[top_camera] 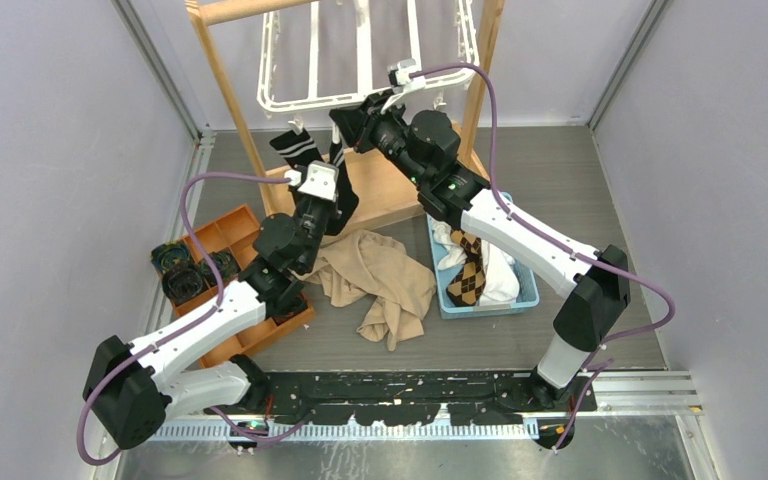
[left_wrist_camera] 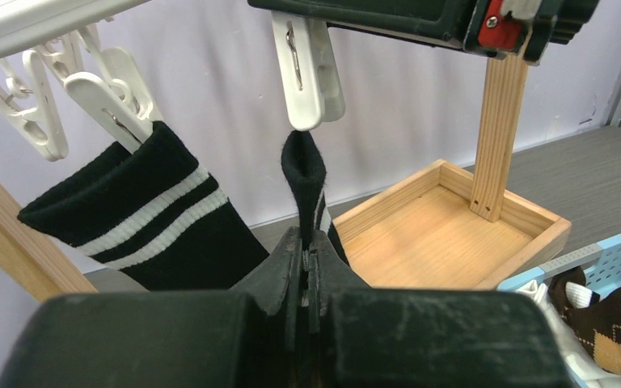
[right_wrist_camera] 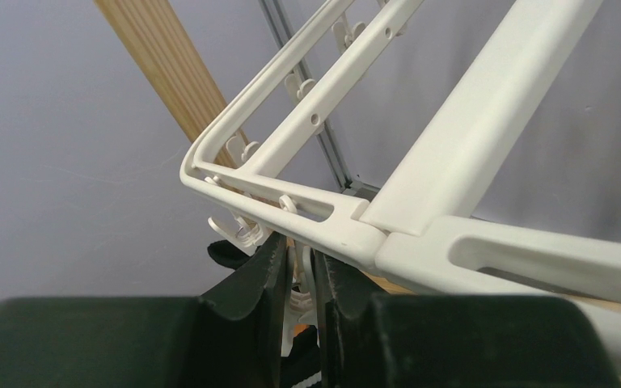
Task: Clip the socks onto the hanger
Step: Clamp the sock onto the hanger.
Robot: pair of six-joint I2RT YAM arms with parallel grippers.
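The white hanger hangs from the wooden stand. One black sock with white stripes hangs from a rim clip; it also shows in the top view. My left gripper is shut on a second black striped sock and holds its cuff upright, just under the tip of another white clip. My right gripper is shut on that clip's upper end, right under the hanger's rim. In the top view the two grippers, left and right, meet below the hanger's near edge.
The wooden stand's base tray lies under the grippers. A blue basket on the right holds a brown argyle sock and white socks. A beige cloth lies mid-table. An orange tray with dark rolled items sits left.
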